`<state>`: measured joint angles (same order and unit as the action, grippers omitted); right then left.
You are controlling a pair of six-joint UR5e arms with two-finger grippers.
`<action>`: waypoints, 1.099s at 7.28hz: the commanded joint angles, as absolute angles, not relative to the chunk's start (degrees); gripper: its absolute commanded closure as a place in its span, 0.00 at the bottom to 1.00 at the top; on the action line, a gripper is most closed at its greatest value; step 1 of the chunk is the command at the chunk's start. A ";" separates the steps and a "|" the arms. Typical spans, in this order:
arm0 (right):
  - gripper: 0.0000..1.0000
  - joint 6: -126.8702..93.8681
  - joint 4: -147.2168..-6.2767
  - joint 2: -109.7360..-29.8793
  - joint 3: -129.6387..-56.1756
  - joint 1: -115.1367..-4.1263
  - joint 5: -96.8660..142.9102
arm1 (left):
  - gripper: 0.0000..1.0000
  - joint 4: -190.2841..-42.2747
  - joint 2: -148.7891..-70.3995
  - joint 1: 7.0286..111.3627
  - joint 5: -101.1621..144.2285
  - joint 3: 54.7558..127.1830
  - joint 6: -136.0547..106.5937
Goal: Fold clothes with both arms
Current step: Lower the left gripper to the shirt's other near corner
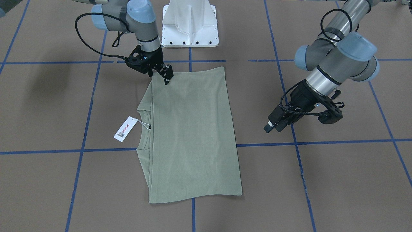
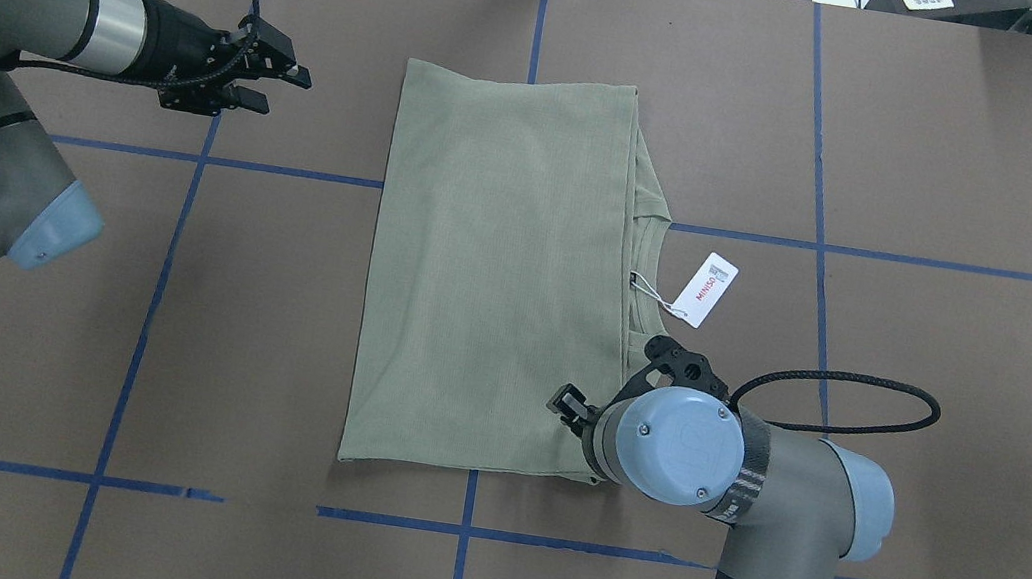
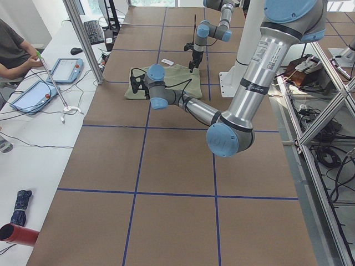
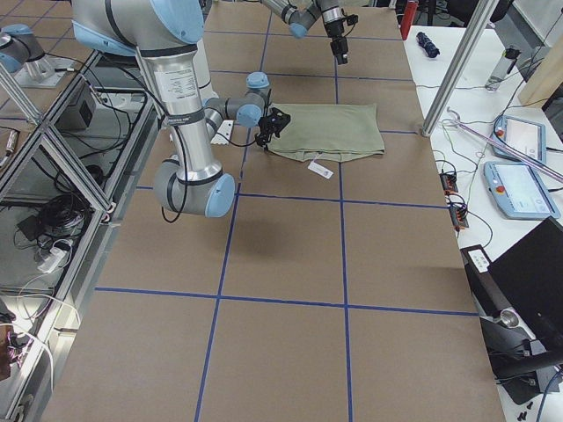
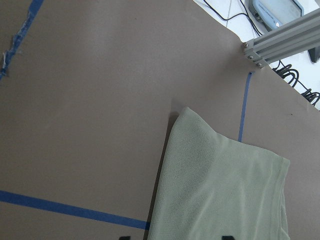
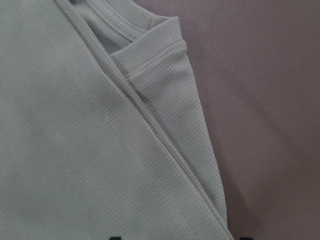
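1 olive-green fine-ribbed long-sleeved shirt (image 1: 193, 135). 1 white hang tag with red lettering (image 1: 125, 129). 2 grey-and-silver jointed robot arms: left arm (image 1: 334, 61), right arm (image 1: 128, 16). 2 black two-finger grippers: left gripper (image 2: 279, 90), right gripper (image 1: 167, 78). 1 white metal pedestal (image 1: 190, 25). 1 brown table with blue tape lines (image 1: 338, 180). 1 seated person (image 3: 14, 50). 2 blue-trimmed control pads: upper pad (image 4: 521, 138), lower pad (image 4: 521, 189).
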<state>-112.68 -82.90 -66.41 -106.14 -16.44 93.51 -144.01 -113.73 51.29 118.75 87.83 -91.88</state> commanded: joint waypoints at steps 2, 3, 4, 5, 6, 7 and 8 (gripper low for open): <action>0.26 -112.68 -82.88 -66.88 -106.26 -16.35 93.60 | 0.32 -143.96 -113.73 51.42 119.00 87.98 -91.85; 0.29 -112.68 -82.88 -66.88 -106.17 -16.26 93.60 | 0.32 -143.96 -113.73 51.42 119.00 87.98 -91.85; 0.38 -112.59 -82.88 -66.97 -106.17 -16.26 93.60 | 0.32 -143.96 -113.73 51.42 119.09 87.98 -91.85; 0.51 -112.67 -82.97 -66.97 -106.08 -16.26 93.52 | 0.32 -143.88 -113.73 51.42 119.09 87.98 -91.85; 0.70 -112.68 -82.97 -66.97 -106.17 -16.26 93.60 | 0.32 -143.88 -113.73 51.50 119.00 87.98 -91.85; 0.77 -112.68 -82.97 -67.23 -106.08 -16.26 93.60 | 0.32 -143.88 -113.73 51.50 119.00 87.98 -91.85; 0.94 -112.68 -82.97 -67.41 -106.08 -16.26 93.60 | 0.32 -143.88 -113.73 51.50 119.00 87.98 -91.85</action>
